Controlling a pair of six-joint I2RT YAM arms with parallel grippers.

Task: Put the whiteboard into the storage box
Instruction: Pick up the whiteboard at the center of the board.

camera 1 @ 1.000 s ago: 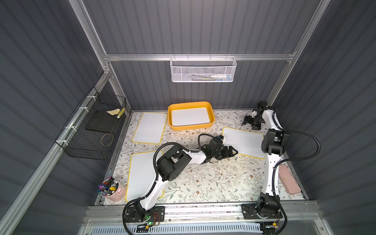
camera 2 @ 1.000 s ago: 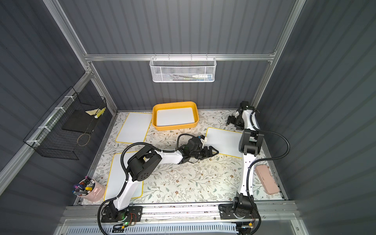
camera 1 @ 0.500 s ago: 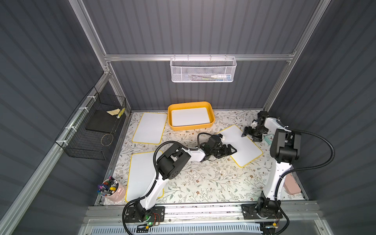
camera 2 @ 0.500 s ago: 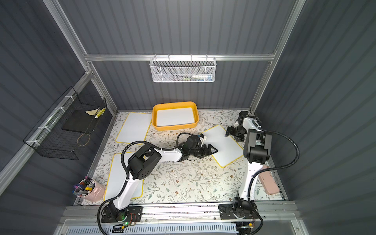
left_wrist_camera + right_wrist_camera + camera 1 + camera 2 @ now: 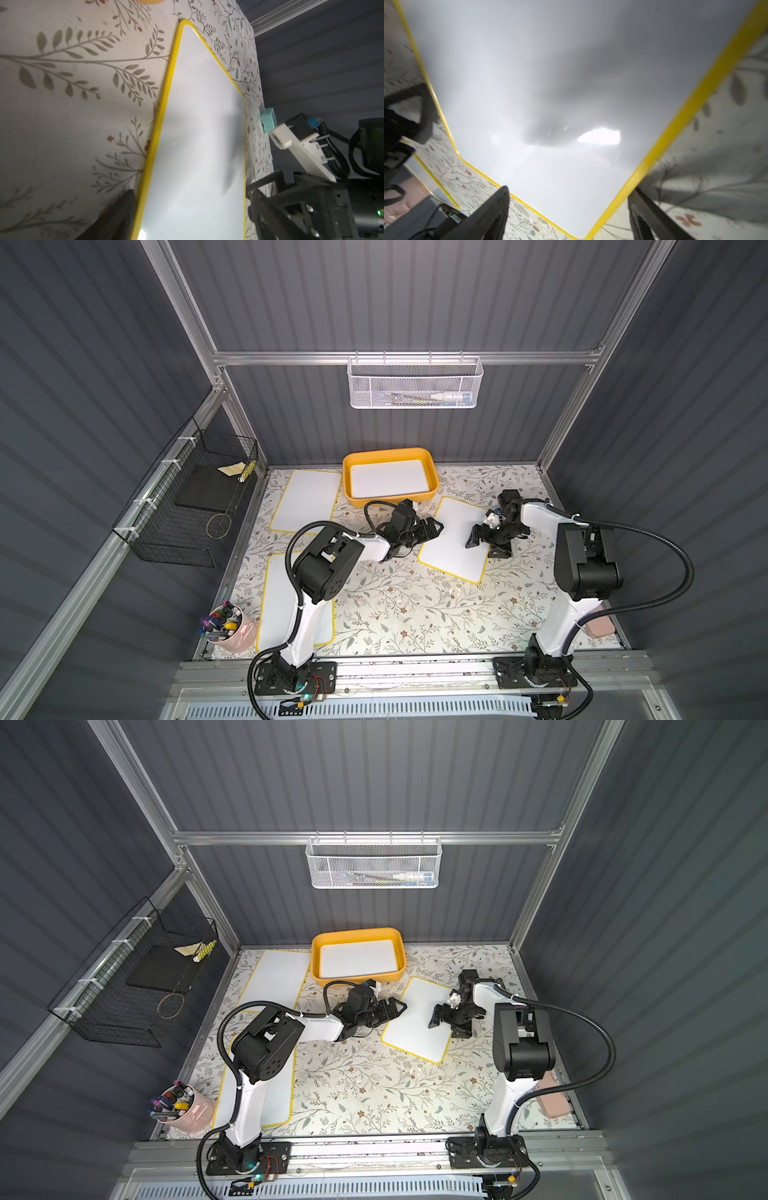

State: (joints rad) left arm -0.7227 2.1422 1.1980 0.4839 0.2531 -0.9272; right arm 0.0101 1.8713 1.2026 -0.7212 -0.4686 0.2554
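A yellow-rimmed whiteboard [image 5: 451, 545] [image 5: 415, 1025] lies flat and skewed on the flowered table, just in front of the yellow-orange storage box [image 5: 395, 501] [image 5: 357, 981]. Another white board [image 5: 388, 479] lies inside the box. My left gripper [image 5: 434, 526] [image 5: 395, 1006] is open at the skewed board's left edge. In the left wrist view one finger [image 5: 116, 216] rests on the cloth beside the yellow rim. My right gripper [image 5: 484, 545] [image 5: 448, 1025] is open at the board's right edge. Its wrist view shows a corner of the whiteboard [image 5: 550, 104] between the fingers [image 5: 492, 218].
Two more white boards lie at back left [image 5: 307, 499] and front left [image 5: 278, 605], the latter partly under my left arm. A pink marker cup [image 5: 230, 626] stands front left, a pink case [image 5: 598, 624] front right. A black wire basket [image 5: 195, 506] and white mesh basket [image 5: 415, 383] hang on walls.
The whiteboard has turned from lying crosswise at the right to a skewed, more lengthwise position nearer the middle. My right arm swung forward from the back right corner to the board's right edge.
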